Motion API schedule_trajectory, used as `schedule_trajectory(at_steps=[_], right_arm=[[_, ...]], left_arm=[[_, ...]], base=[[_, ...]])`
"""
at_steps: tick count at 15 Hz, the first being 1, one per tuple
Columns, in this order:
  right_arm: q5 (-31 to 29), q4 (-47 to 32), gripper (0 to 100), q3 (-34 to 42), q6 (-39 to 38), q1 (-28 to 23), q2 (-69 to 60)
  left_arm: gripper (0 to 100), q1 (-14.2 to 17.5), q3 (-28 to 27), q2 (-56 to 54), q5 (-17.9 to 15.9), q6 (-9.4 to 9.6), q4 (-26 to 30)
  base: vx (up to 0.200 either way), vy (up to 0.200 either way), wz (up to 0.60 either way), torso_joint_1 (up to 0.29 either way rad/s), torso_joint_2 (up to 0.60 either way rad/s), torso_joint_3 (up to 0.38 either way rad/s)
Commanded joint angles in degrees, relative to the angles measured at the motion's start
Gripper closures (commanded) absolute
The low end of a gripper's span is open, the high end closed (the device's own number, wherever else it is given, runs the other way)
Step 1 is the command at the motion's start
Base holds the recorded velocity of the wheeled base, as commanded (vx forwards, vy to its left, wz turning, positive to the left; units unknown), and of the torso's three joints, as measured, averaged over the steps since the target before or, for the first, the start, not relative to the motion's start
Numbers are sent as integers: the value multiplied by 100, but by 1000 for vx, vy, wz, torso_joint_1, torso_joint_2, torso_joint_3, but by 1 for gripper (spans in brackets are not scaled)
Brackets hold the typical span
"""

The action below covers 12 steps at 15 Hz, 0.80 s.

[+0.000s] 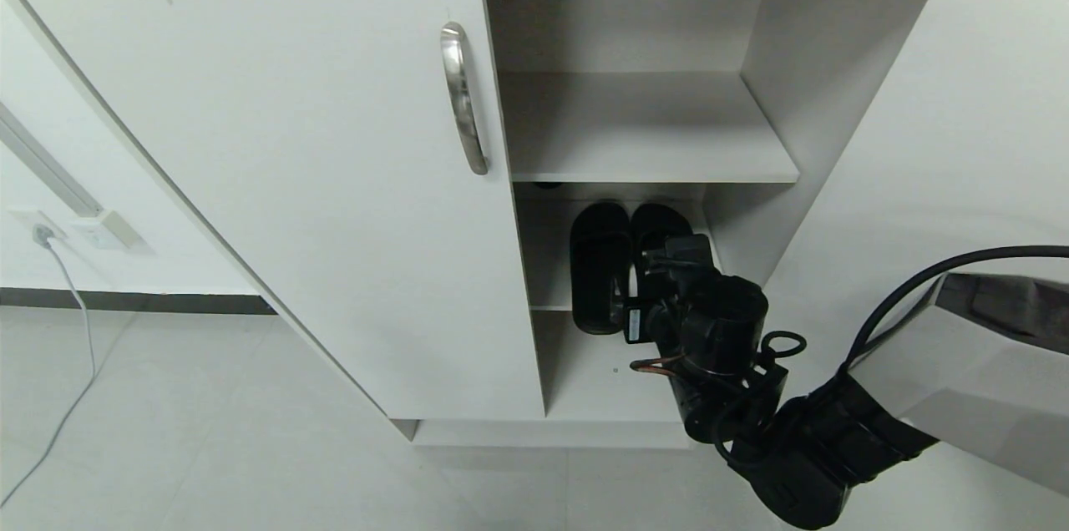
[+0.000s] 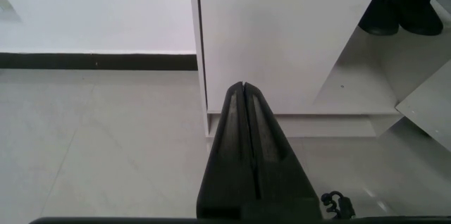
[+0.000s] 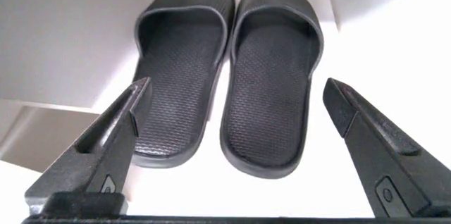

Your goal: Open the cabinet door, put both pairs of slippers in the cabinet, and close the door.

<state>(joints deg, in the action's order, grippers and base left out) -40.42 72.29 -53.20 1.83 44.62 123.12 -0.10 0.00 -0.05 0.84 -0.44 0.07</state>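
Right gripper [image 3: 238, 86], jaws spread and empty before 1 pair of slippers [image 3: 264, 83] on a cabinet shelf [image 1: 547, 264], should retreat straight without snagging heels; left gripper [image 2: 243, 90] jaws clenched, empty.

Slippers [image 1: 614, 264] side by side in cabinet [image 1: 651, 130].

There is one white flat-panelled cabinet [image 1: 827, 30]. It has two plain white doors, the closed door [image 1: 250, 139] and the open door [image 1: 960, 139]. One curved brushed-metal handle [image 1: 462, 97] shows. Inside, three white shelf levels can be counted: the upper shelf [image 1: 643, 126], the middle shelf [image 1: 547, 264] and the bottom board [image 1: 593, 381]. Two black textured rubber slide slippers [image 3: 271, 83] make one pair. There are two black grippers, the left gripper [image 2: 243, 86] and the right gripper [image 3: 237, 86], each with two fingers. One thin grey cable [image 1: 75, 297] hangs at the wall.
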Motion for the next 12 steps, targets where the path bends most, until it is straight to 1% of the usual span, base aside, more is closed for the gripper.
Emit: schedule_trajectory(at_steps=[1,6,11,12], right_arm=[[8,4,0,20,2,12,-43],[-1,13,0,29,2,47,10],[-18,22,0,47,-7,56,27],[-18,40,0,64,-7,47,27]], left_arm=[[100,1,0,5,4,0,1],[100,1,0,5,4,-9,-7],[100,1,0,5,4,9,-7],[100,1,0,5,13,-18,1]], base=[[-200,0,0,-2,-2,2],[-200,0,0,3,4,4],[0,0,0,0,0,0],[0,0,0,0,0,0]])
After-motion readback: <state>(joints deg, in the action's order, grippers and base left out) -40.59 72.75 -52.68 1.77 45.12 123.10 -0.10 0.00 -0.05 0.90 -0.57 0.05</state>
